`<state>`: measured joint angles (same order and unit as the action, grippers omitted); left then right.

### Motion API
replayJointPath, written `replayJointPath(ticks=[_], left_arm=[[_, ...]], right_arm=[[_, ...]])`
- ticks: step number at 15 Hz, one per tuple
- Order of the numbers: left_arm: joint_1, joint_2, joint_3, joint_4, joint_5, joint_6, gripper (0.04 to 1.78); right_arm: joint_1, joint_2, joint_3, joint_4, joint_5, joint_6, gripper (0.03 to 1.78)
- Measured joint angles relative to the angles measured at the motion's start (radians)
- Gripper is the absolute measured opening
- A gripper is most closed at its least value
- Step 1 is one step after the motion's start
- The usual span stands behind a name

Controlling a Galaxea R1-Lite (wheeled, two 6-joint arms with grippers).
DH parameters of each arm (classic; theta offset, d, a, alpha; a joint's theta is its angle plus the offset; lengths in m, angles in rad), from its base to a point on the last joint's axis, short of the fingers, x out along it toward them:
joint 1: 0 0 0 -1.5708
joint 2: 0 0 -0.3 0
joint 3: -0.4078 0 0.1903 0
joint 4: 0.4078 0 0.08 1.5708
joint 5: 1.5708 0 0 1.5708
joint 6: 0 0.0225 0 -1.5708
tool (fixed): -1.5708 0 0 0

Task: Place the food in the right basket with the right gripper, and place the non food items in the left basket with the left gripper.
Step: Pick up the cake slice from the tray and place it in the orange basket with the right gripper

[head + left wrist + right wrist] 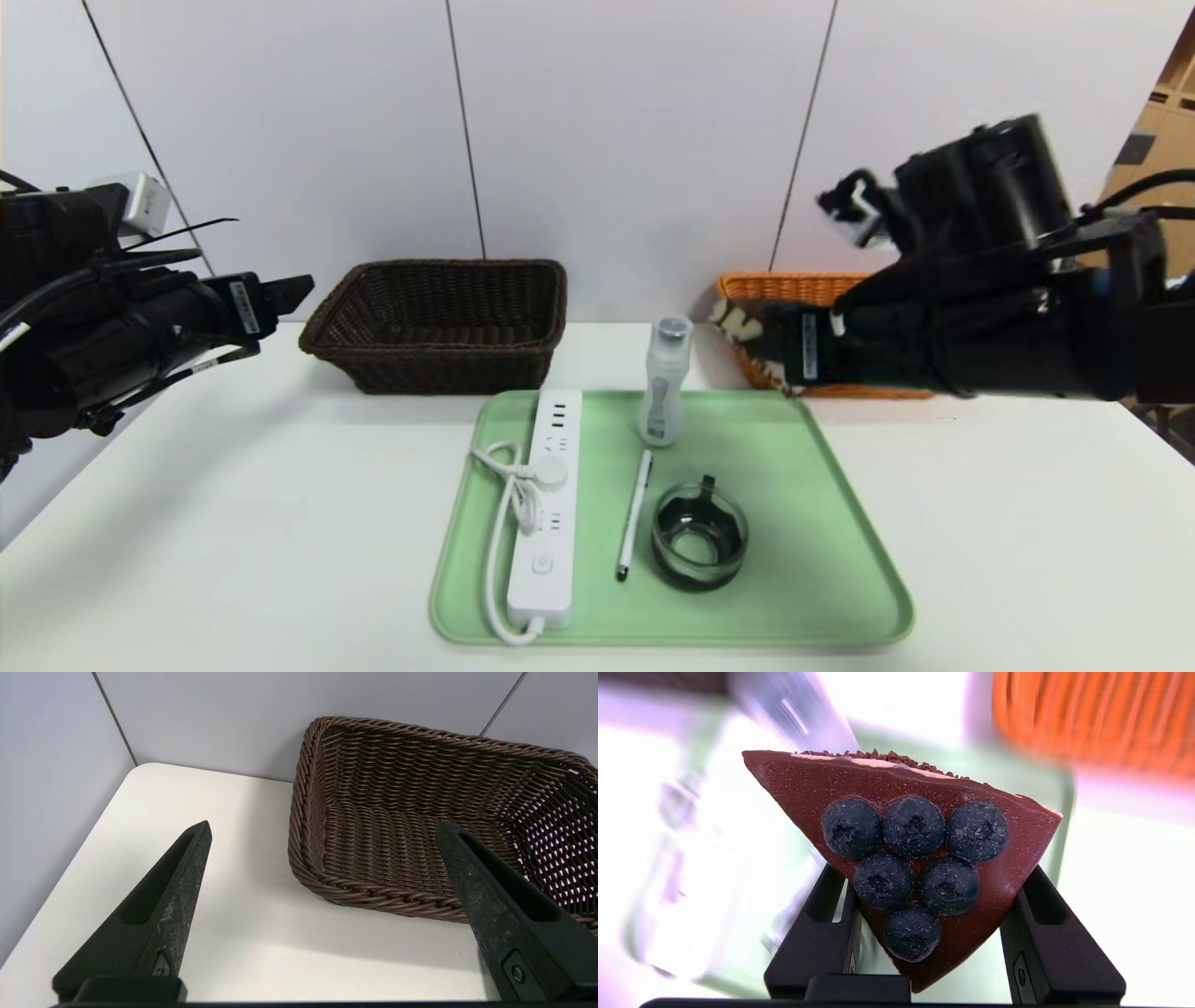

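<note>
A chocolate cake wedge topped with dark berries is pinched between the fingers of my right gripper, which is shut on it. In the head view the cake hangs above the table with the right gripper, just in front of the near-left corner of the orange-tan right basket. On the green tray lie the white power strip, the white pen, the clear bottle and the round glass dish. My left gripper hovers open and empty left of the dark brown left basket.
The left wrist view shows the dark basket's rim and bare weave inside, between the open left fingers. The orange basket is blurred beyond the cake. A white wall stands right behind both baskets. Bare white tabletop lies left of the tray.
</note>
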<state>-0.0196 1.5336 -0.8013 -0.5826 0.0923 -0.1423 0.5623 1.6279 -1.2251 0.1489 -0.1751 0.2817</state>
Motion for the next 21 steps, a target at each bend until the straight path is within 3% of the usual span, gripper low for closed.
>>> replayJointPath(ticks=[5,7,8,10,15,18,21], left_arm=[[-0.002,0.000,-0.002,0.000,0.000,-0.001,1.69],[-0.001,-0.003,0.000,0.000,0.000,0.000,1.69],[-0.002,-0.004,0.004,0.000,0.000,0.000,1.69],[-0.001,-0.005,0.011,0.000,0.000,0.000,1.69],[-0.001,-0.006,0.015,0.000,0.000,-0.002,1.69],[-0.001,-0.004,0.026,0.000,0.000,-0.003,1.69],[-0.002,-0.004,0.038,0.000,0.000,-0.004,1.69]], right_arm=[[-0.201,0.029,0.034,-0.585,0.058,-0.185,0.81],[-0.283,0.106,0.037,-0.752,0.026,-0.305,0.81],[-0.305,0.144,0.029,-0.771,-0.010,-0.353,0.81],[-0.317,0.199,-0.007,-0.678,-0.041,-0.373,0.81],[-0.325,0.315,-0.238,-0.390,-0.035,-0.362,0.80],[-0.329,0.381,-0.452,-0.148,-0.025,-0.337,0.80],[-0.340,0.460,-0.680,0.121,0.017,-0.274,0.80]])
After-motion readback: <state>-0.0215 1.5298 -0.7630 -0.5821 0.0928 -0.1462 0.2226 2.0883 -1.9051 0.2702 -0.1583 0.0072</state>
